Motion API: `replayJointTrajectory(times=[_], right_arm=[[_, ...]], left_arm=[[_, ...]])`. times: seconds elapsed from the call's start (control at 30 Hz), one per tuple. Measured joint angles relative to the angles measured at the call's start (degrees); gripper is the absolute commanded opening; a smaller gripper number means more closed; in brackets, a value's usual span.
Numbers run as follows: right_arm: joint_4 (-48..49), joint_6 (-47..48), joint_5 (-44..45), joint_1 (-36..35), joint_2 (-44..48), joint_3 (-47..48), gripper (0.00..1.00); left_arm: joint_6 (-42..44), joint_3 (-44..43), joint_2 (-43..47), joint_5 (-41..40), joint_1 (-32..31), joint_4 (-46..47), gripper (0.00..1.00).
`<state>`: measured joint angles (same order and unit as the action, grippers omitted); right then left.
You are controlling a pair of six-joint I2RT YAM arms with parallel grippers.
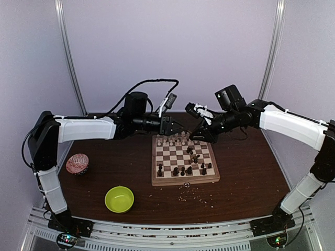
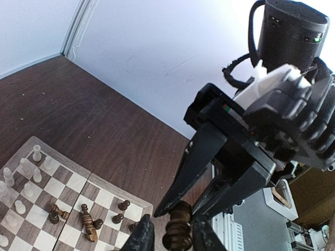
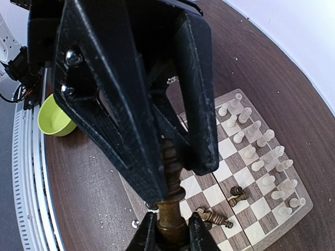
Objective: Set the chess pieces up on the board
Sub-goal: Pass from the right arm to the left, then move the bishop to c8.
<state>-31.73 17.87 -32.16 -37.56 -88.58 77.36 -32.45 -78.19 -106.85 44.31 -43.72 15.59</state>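
While the two arms meet high over the far edge of the square wooden chessboard with brown and cream checks (image 1: 186, 181), one small dark brown turned wooden chess piece (image 3: 170, 209) hangs in the air between them. I think this is a pass from one arm to the other. The right claw (image 3: 170, 234) is clamped on the fat bottom part of the piece, one finger on each side. The left claw (image 2: 172, 238) has its fingers on both sides of the same piece, but I cannot tell if they pinch it yet. Next, I think, the left claw must get a firm hold before the right one lets go, or the piece will drop and knock others over. Then the piece needs to stand upright on its own square. The pale cream pieces (image 1: 170, 141) stand at the far side of the board. Other dark brown pieces (image 1: 183, 170) sit on the middle and near squares, and some lie tipped over, so a lot is left to do. The left arm stretches out flat from the left. The right arm comes in from the right, slanting down. The claws point at each other above the dark wooden surface (image 1: 246, 167).
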Motion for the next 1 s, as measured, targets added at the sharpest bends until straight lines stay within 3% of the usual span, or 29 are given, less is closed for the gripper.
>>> replayJointTrajectory(times=[0.23, 0.47, 0.7, 1.0], right_arm=[[0.09, -0.28, 0.00, 0.00, -0.52, 0.00, 0.13], [0.04, -0.68, 0.17, 0.72, -0.42, -0.26, 0.42], [-1.25, 0.85, -2.80, 9.44, 6.21, -8.39, 0.47], [-0.39, 1.03, -5.88, 21.09, 11.58, -20.74, 0.48]], left_arm=[[0.28, -0.79, -0.50, 0.57, -0.26, -0.66, 0.15], [2.51, -2.23, -0.63, 0.70, -0.39, -4.09, 0.13], [15.21, -9.90, -0.90, -2.84, -2.51, -20.59, 0.13], [36.06, -19.04, -5.60, -14.29, -10.51, -42.86, 0.13]])
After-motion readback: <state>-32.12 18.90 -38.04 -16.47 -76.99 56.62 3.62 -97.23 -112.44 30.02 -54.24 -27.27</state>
